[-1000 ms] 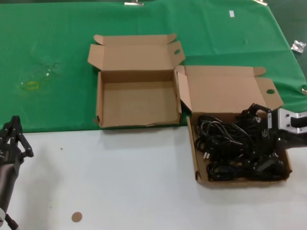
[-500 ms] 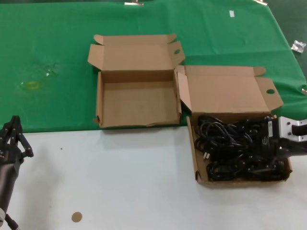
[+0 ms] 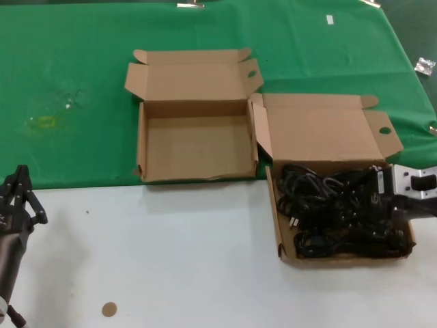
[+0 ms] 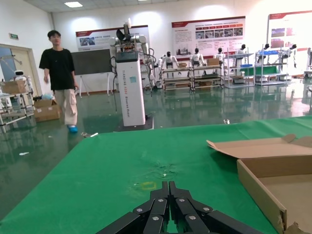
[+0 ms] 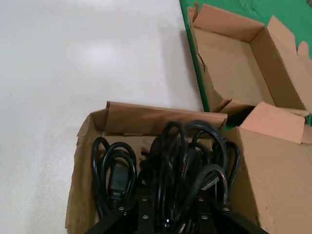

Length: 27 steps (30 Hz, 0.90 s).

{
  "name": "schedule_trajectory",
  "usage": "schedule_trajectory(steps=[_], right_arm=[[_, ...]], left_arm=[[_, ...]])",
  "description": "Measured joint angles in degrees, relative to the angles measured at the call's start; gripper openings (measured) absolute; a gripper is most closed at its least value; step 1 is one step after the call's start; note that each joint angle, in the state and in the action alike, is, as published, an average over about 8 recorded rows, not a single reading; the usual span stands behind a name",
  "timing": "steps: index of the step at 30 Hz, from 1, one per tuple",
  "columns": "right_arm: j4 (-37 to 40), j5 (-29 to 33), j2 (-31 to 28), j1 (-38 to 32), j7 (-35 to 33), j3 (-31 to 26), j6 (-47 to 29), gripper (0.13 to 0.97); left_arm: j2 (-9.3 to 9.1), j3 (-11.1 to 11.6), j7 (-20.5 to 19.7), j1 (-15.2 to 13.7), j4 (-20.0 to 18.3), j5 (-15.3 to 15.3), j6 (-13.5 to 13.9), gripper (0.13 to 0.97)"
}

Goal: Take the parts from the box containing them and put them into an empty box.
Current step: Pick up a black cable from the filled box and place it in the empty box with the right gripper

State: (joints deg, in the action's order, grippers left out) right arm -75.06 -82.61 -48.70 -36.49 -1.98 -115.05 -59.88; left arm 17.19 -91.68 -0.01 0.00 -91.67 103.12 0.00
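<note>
Reaching in from the right, the right gripper [image 3: 374, 199] sits low among the black cables [image 3: 328, 208] that fill the box of cables [image 3: 278, 225], which rests on the white table [image 3: 171, 260] at the robot's right with its lid [image 3: 321, 130] folded back onto the green cloth [image 3: 68, 89]. In the right wrist view the gripper's fingers [image 5: 146, 207] are buried in the loops of cord [image 5: 180, 161], and whether they are spread or pinching a cable cannot be told. The empty box [image 3: 194, 174] lies just to the left of the full one, on the green cloth near its front edge, tray bare and lid open behind it. The left gripper [image 3: 19, 195] hangs idle at the table's near left edge, well apart from both boxes; its fingers [image 4: 161, 207] are pressed together, holding nothing.
</note>
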Motion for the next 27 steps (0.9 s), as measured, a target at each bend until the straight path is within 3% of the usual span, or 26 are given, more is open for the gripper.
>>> schedule_trajectory(steps=[3,7,15,27], right_arm=[[-0.07,-0.13,0.0,-0.62,0.07,0.05,-0.68,0.283],[-0.43,-0.62,-0.25,-1.48,0.31,0.25,-1.87,0.283],[-0.81,-1.58,-0.02,-4.64,1.65,0.93,-3.69,0.184],[1.28,1.52,7.3,-12.98,6.01,-0.61,-1.51,0.175]], left_arm=[[0.0,0.0,0.0,0.0,0.0,0.0,0.0,0.152],[0.0,0.0,0.0,0.0,0.0,0.0,0.0,0.152],[0.0,0.0,0.0,0.0,0.0,0.0,0.0,0.152],[0.0,0.0,0.0,0.0,0.0,0.0,0.0,0.152]])
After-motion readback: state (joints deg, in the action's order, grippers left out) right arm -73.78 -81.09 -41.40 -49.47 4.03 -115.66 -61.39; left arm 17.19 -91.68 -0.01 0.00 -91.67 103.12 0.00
